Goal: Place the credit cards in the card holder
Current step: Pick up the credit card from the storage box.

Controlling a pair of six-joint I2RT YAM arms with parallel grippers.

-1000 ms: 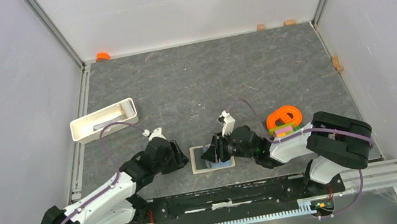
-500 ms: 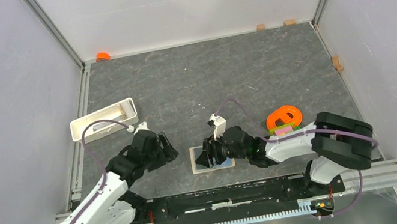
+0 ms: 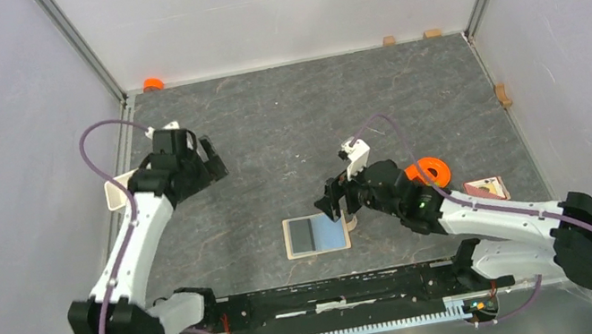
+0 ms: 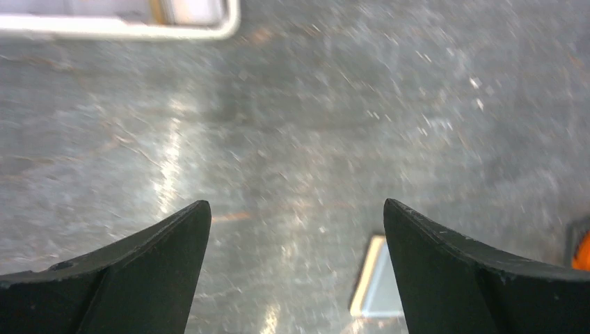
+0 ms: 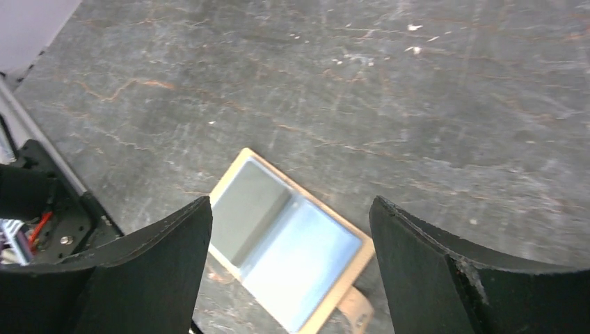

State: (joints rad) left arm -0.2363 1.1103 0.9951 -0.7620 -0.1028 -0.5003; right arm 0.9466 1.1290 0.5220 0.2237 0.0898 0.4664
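Note:
The card holder (image 3: 293, 238) lies open and flat near the front edge. Its left pocket looks grey and its right pocket holds a blue card (image 3: 334, 234). In the right wrist view the card holder (image 5: 236, 170) sits below and between the fingers, snap tab (image 5: 357, 310) pointing toward me. My right gripper (image 3: 333, 203) hovers open just right of it, holding nothing. A pale card with reddish print (image 3: 485, 188) lies on the table at the right. My left gripper (image 3: 213, 168) is open and empty, far left beside the white tray. The left wrist view shows the holder's corner (image 4: 376, 287).
The white tray (image 3: 110, 195) stands at the left, partly behind the left arm; its rim (image 4: 118, 26) runs along the top of the left wrist view. An orange ring (image 3: 433, 169) lies behind the right arm. Small wooden blocks (image 3: 501, 94) and an orange cap (image 3: 153, 84) line the walls.
Both grippers have opened wide. The left arm swung away from the holder up to the tray. The right gripper drew back to the right, leaving the blue card in the holder.

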